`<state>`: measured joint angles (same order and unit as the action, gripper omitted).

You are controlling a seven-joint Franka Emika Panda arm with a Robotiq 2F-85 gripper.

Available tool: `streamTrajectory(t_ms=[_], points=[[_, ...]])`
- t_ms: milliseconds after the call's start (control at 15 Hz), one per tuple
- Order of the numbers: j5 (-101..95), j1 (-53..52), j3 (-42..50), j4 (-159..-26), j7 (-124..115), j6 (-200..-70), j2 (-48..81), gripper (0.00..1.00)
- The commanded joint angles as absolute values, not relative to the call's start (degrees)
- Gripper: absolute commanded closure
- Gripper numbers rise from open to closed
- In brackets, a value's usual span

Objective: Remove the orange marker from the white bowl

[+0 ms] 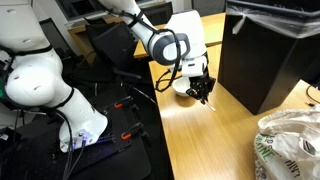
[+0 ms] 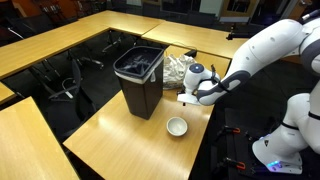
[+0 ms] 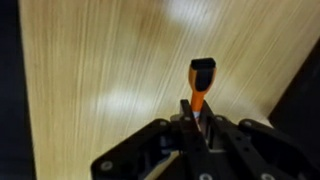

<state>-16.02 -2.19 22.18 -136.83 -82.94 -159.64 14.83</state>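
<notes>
Wrist view: I see the end effector (image 3: 193, 112) closed narrowly on the orange marker (image 3: 199, 92), fingers pressed against both sides of its lower barrel. The marker's black-capped end projects forward beyond the fingertips, over bare wood of the table (image 3: 90, 80). No bowl appears in this view.

Exterior view: the end effector (image 2: 186, 98) hangs above the table, beside the black bin (image 2: 140, 85). The white bowl (image 2: 176, 126) sits on the table just below and apart from it, interior looking empty. The marker is visible below the fingers in one of the exterior views
</notes>
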Motion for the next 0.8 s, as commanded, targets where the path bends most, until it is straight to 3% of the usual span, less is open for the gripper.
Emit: streamTrajectory(t_ms=[0, 67, 133, 267, 733], points=[[-23.02, -9.8, 27.47, -131.13, -101.32, -154.86, 19.91, 0.97], [-24.12, -11.24, 27.78, -129.86, -105.51, -152.57, 20.92, 0.89], [-24.12, -11.54, 26.85, -129.14, -107.39, -150.18, 21.17, 0.63], [-24.82, -11.71, 25.36, -128.47, -109.8, -146.4, 20.72, 0.56], [-34.08, -7.85, 22.22, -132.79, -105.71, -143.13, 7.03, 0.03]])
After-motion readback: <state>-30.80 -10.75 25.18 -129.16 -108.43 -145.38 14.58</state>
